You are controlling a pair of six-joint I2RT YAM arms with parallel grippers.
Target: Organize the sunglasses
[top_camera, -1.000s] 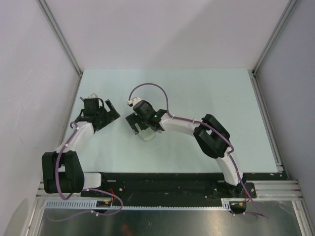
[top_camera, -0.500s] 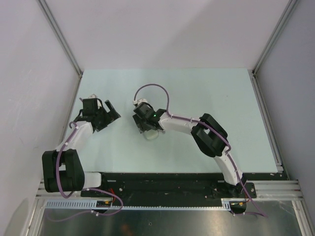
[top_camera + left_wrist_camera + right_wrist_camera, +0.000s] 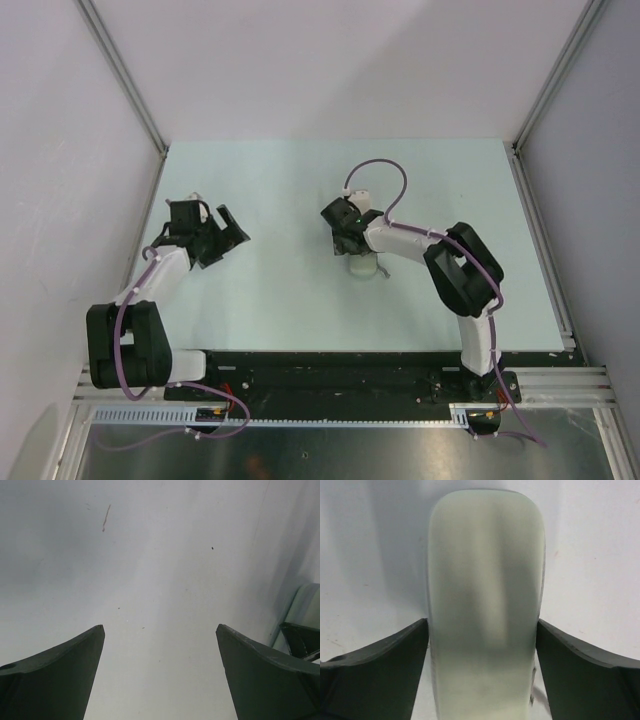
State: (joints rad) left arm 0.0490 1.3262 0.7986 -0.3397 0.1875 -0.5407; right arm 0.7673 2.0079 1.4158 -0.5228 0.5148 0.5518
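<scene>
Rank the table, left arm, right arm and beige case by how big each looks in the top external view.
1. table
2. left arm and right arm: they look about alike, so I do not rank one above the other
3. beige case, mostly hidden beneath the right arm's end

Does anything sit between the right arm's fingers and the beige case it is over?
Nothing visible does. The case sits directly between the fingers of the right gripper, which touch its two long sides. The sunglasses show in no view, so whether they are inside cannot be told.
</scene>
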